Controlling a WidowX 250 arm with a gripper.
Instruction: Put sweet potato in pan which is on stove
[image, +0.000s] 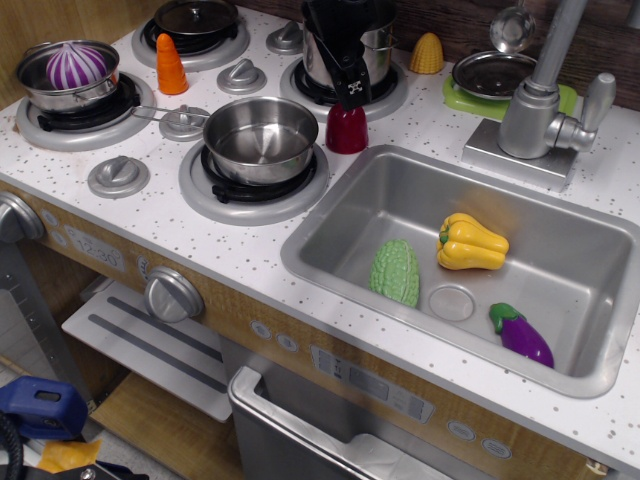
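My jaws sat nearly shut right over the sweet potato (346, 130), gripper (353, 95) touching its top; couldn't tell if I'd actually clamped it. It stood upright toward the stove's (150, 215) back edge, one empty pan (260, 138) just left, frontward. One potato, several pots and pans.
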